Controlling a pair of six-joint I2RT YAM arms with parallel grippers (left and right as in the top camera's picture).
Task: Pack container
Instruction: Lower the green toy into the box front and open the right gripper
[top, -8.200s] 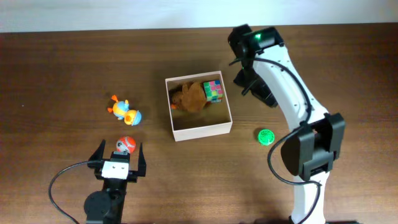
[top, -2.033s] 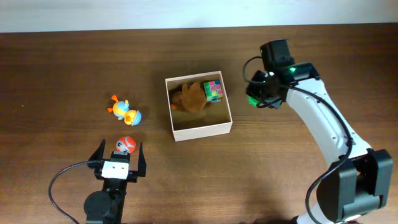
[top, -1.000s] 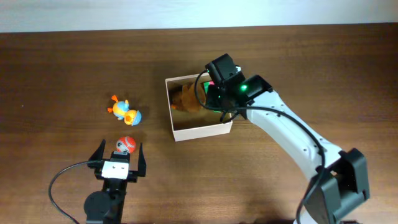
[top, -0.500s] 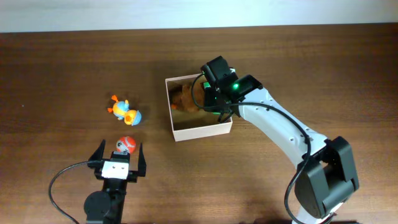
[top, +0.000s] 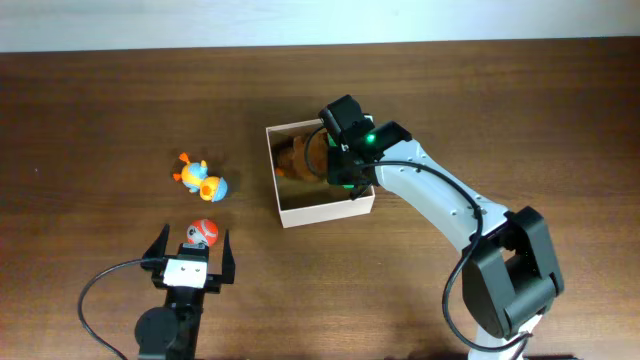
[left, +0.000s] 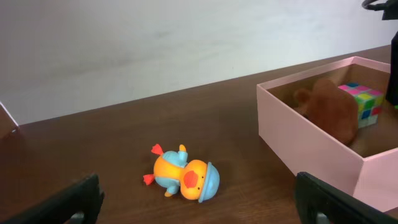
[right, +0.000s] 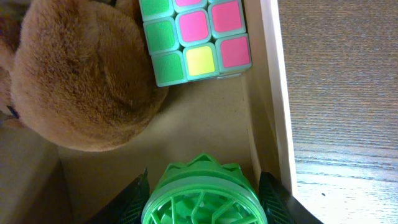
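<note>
**Right fingers (right: 132, 200) clamp a green ridged wheel toy (right: 202, 196) inside the container (top: 322, 211), close against its right wall.**

Whether the wheel touches the container's tan floor cannot be told. Beyond the wheel, a pastel puzzle cube (right: 196, 37) sits in the container's far right corner. A brown plush toy (right: 81, 81) presses against the cube's left side. The cream-walled container stands on a dark wood counter (top: 100, 100). Well to the container's left, an orange-and-blue duck toy (top: 200, 177) lies on its side. Farther out, to the container's front left, the left fingers (top: 158, 245) are spread wide and grip nothing. Seen from overhead, a red-and-white ball toy (top: 203, 232) lies between their tips.
</note>
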